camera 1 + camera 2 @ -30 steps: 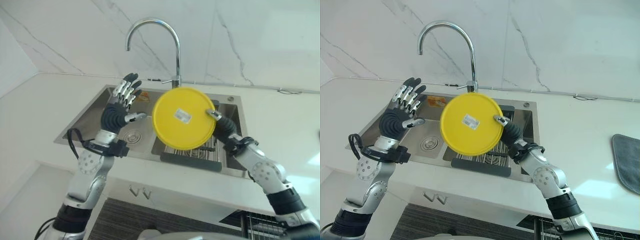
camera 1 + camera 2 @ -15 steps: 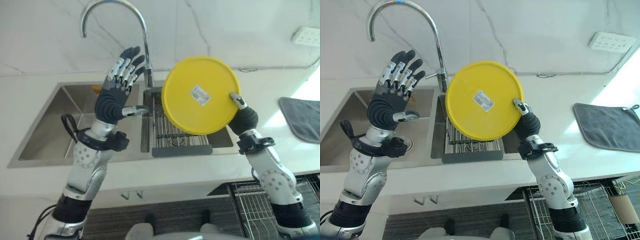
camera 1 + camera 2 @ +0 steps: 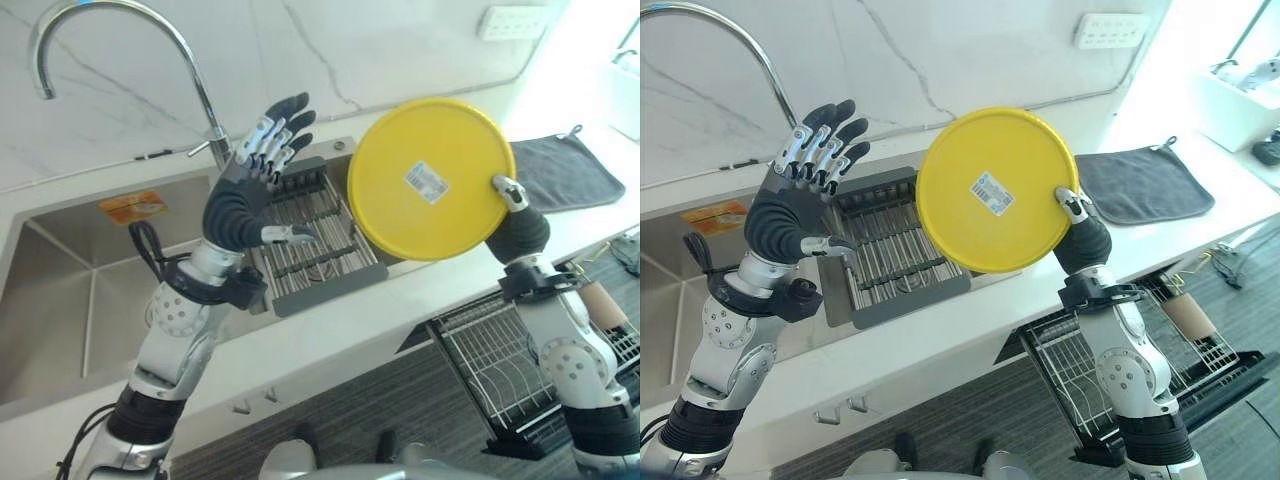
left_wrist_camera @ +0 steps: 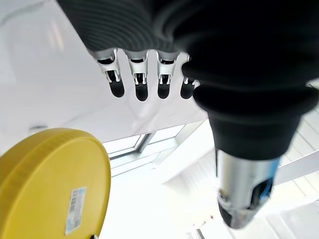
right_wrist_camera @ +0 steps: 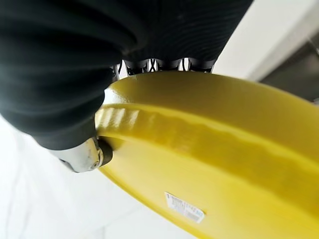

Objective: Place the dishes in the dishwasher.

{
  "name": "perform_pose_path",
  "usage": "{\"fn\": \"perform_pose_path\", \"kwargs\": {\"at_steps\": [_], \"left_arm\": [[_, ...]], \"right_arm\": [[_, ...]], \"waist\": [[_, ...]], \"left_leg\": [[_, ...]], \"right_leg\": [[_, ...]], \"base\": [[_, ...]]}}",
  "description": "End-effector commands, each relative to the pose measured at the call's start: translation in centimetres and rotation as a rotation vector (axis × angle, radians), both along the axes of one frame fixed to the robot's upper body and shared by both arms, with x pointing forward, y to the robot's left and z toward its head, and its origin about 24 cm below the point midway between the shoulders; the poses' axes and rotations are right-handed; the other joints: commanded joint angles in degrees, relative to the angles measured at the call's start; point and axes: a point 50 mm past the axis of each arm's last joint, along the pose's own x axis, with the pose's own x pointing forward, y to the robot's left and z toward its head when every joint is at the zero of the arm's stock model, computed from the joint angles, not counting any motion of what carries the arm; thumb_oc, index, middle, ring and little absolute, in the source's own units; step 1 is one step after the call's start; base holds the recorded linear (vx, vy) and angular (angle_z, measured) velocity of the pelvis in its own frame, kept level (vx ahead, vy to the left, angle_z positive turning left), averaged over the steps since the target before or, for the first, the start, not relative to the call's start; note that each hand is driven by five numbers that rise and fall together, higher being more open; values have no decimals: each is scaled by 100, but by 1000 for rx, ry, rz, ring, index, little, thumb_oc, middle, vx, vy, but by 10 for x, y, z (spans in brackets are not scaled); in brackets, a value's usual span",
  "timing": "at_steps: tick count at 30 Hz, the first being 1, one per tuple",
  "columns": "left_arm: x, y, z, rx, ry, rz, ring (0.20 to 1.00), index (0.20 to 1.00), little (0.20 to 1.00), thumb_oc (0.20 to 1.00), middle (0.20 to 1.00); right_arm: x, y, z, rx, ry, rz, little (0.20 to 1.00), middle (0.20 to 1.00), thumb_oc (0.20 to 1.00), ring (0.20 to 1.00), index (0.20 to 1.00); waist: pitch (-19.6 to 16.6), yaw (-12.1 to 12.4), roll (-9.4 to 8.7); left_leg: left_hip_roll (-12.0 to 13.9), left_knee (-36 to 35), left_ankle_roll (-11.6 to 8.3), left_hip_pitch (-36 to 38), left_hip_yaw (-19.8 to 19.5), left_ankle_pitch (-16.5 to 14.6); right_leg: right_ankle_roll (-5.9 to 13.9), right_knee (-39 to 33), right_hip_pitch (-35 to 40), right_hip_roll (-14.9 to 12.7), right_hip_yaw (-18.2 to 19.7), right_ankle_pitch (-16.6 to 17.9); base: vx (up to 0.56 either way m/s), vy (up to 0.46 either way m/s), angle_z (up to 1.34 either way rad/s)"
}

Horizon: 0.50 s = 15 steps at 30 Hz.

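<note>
Yellow plate (image 3: 995, 190) rides high in the air, upright in the right hand (image 3: 1083, 235), its labelled underside turned toward the robot's head, above the tabletop (image 3: 940, 325) between the sink's drying rack (image 3: 890, 255) and the grey cloth (image 3: 1145, 185); the grip looks like a pinch at the rim alone, thumb on the underside and fingers curled behind it, as the right wrist view shows; that is my worry, since a wide plate held by one edge could swing or slip if the wrist turns quickly, and it would strike the tabletop or the floor; the pulled-out dishwasher rack (image 3: 1090, 365) sits low, beneath the tabletop's front edge and near the right arm, so I judge the plate must come down and tilt to meet the wires, and a careless descent could knock it on that edge; the right forearm reaches forward nearly level, hand tilted slightly up; the left hand (image 3: 245, 190) is raised over the sink, fingers spread and straight, holding nothing.
</note>
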Motion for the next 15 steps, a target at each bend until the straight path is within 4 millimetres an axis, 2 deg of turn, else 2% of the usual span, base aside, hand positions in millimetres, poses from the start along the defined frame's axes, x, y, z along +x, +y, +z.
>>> {"fn": "perform_pose_path", "kwargs": {"at_steps": [1,4,6,7,8,9,12,13,15], "left_arm": [[-9,-9,18,72,-125,-22,1000,1000,1000,1000,1000],[-7,-17,19,83,-141,-17,1000,1000,1000,1000,1000],[-4,-22,21,87,-155,-13,1000,1000,1000,1000,1000],[-3,-22,22,90,-162,-2,1000,1000,1000,1000,1000],[-3,-22,22,88,-162,8,1000,1000,1000,1000,1000],[-3,-21,21,78,-162,35,1000,1000,1000,1000,1000],[-4,-16,20,49,-154,72,1000,1000,1000,1000,1000],[-4,-15,19,40,-145,78,1000,1000,1000,1000,1000],[-4,-14,15,34,-134,64,1000,1000,1000,1000,1000]], "right_arm": [[-10,2,43,70,-233,-33,200,200,200,200,200],[-8,8,48,62,-244,-34,200,200,200,200,200],[-8,13,50,53,-263,-35,200,200,200,200,200],[-9,11,50,48,-271,-34,200,200,200,200,200],[-9,10,50,33,-275,-32,200,200,200,200,200],[-10,11,54,23,-280,-4,200,200,200,200,200],[-8,15,63,-9,-297,22,200,200,200,200,200],[-7,17,64,-27,-301,15,200,200,200,200,200],[-9,12,64,-22,-295,-9,200,200,200,200,200]], "waist": [[-417,270,-114],[-418,185,-44],[-379,14,-42],[-386,-16,-33],[-390,-33,-29],[-388,-86,-32],[-392,-156,31],[-387,-191,57],[-391,-290,89]], "left_leg": [[-402,-463,-104,369,-798,-562],[36,-463,-454,376,-628,-408],[300,-449,-573,350,-753,-344],[475,-419,-651,301,-769,-260],[556,-398,-688,283,-763,-209],[743,-413,-806,265,-790,-84],[1186,-463,-1078,168,-738,242],[1320,-463,-1147,50,-611,366],[1274,-427,-1139,-59,-229,529]], "right_leg": [[483,-1326,786,-524,18,1161],[574,-2259,765,-717,18,1462],[548,-2153,483,-662,536,1390],[557,-2071,465,-555,574,1114],[524,-2016,445,-514,543,1026],[544,-2094,392,-347,620,877],[446,-2430,353,53,739,813],[328,-2462,368,239,756,738],[186,-2472,395,380,634,667]], "base": [[-68,-396,-92],[-119,-541,-85],[-161,-689,-33],[-147,-609,-52],[-186,-689,-52],[-174,-697,-43],[-158,-585,-37],[-170,-479,-39],[-173,-349,19]]}}
